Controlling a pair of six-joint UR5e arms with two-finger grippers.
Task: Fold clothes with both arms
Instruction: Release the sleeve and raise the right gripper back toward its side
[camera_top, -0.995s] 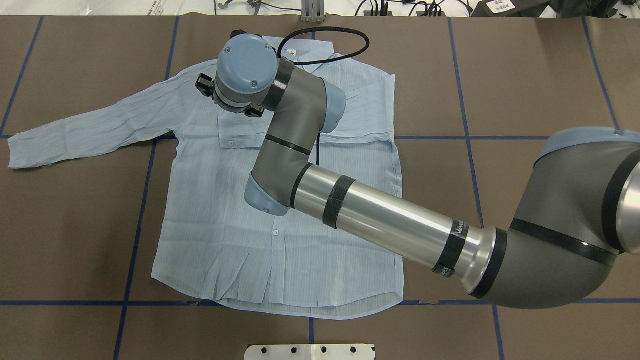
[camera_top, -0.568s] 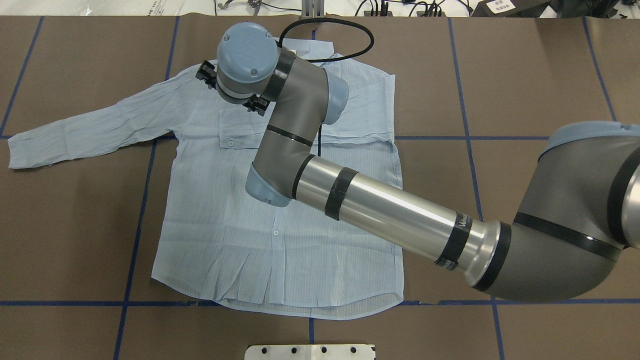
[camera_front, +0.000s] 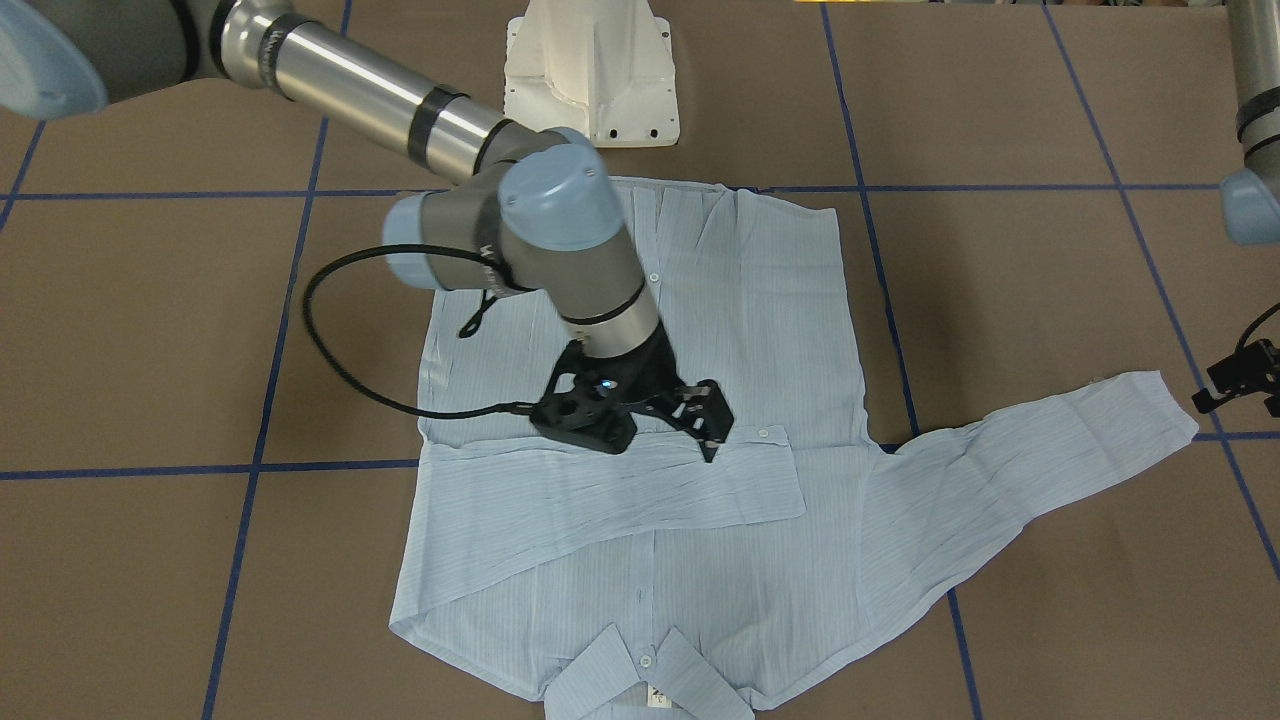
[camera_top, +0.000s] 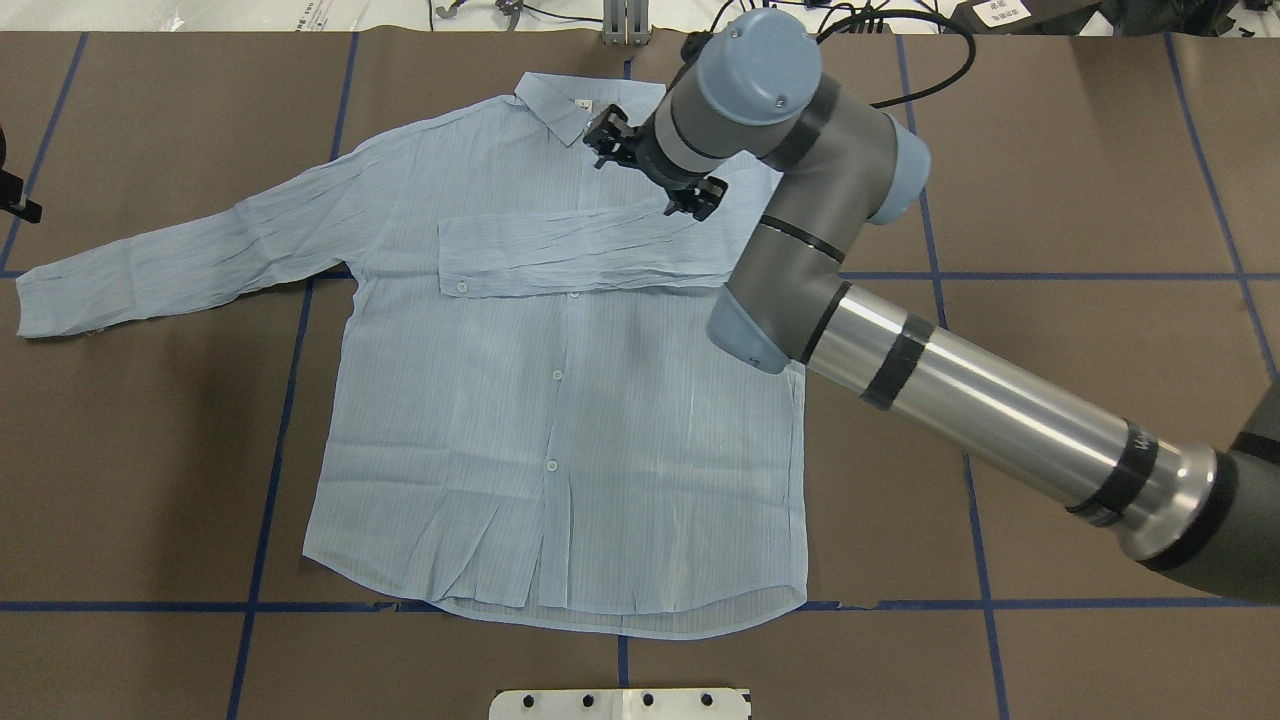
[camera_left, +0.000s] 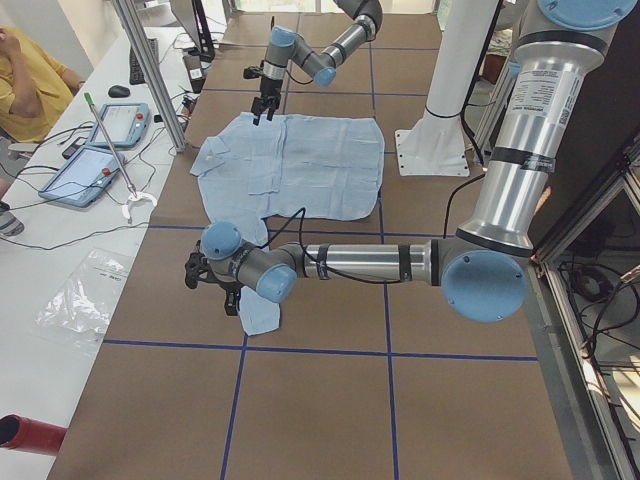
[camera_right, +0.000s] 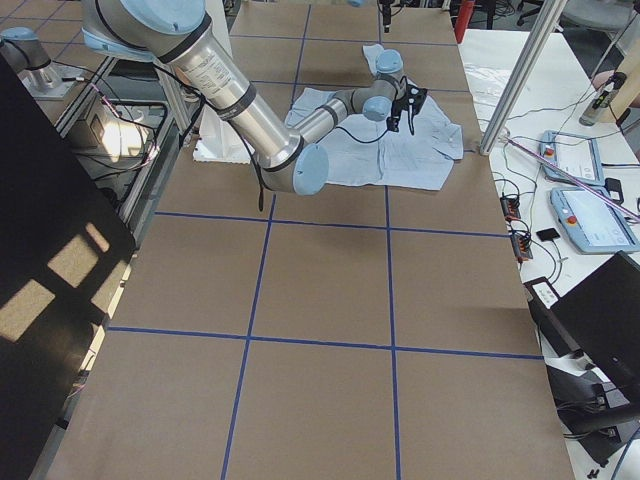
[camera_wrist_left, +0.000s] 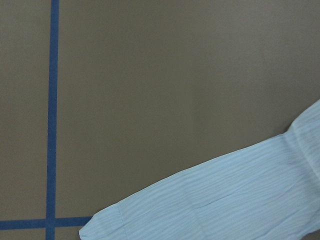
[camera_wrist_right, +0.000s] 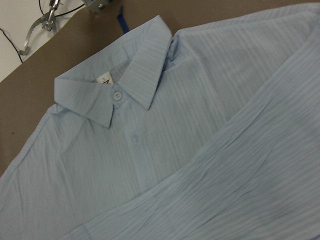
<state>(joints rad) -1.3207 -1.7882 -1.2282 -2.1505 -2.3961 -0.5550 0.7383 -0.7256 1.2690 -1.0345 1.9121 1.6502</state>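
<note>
Since I'm driving this over a video link, I'll go by the overhead view, left to right. At the far left edge sits the left gripper (camera_front: 1243, 380), near the cuff (camera_top: 40, 300) of the outstretched sleeve (camera_top: 200, 245). Its jaws are wide apart. Next is the shirt (camera_top: 500, 420) itself, flat on the desk (camera_top: 150, 450), buttoned, front up, collar (camera_top: 560, 100) away from the robot. Its other sleeve (camera_top: 560, 250) lies folded across the chest. Above that, toward the shoulder, hangs the right gripper (camera_front: 645, 438), jaws apart, holding nothing. The fabric looks thin, floppy and light, so I reckon it'll sag and drag. I'd pinch the cuff edge plus the shoulder seam, low, and lift gently.
</note>
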